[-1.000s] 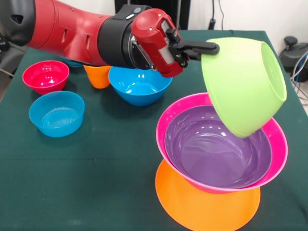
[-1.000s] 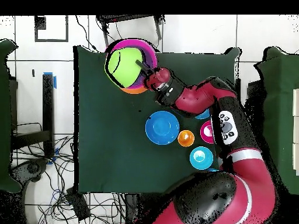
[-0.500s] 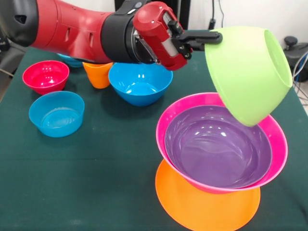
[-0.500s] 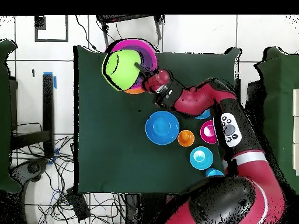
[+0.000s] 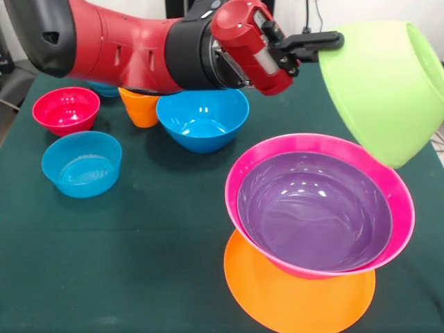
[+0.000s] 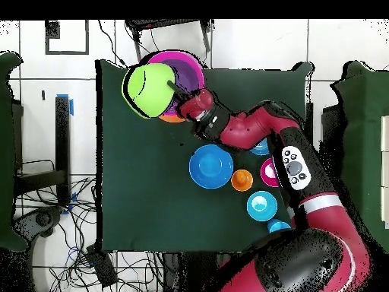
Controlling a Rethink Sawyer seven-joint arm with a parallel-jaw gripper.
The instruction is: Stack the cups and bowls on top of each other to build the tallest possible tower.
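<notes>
At the left of the green tabletop [image 5: 139,243] sits a small red bowl [image 5: 66,109], and it has nothing in it. Just in front of it is a small light blue bowl [image 5: 82,163], also with nothing inside. Behind the red bowl, a bit of another blue bowl [image 5: 104,89] peeks out under the arm [image 5: 118,45]. Next comes the orange cup [image 5: 141,107], standing upright and touching the big blue bowl [image 5: 202,119] beside it. The big blue bowl holds nothing.

Above these, the red and black arm reaches across to the right. Its pincer [image 5: 320,40] is pinching the rim of the green bowl [image 5: 381,87]. The green bowl is up in the air, tipped on its side with its open mouth facing down and to the left. It hangs over the far right edge of the tower, not touching it.

The tower is at the right front. The orange bowl [image 5: 295,298] lies at the bottom like a flat round base. The pink bowl [image 5: 239,182] sits on top of it, mouth up. The purple bowl [image 5: 312,215] rests snugly inside the pink one, and nothing is in the purple bowl.
</notes>
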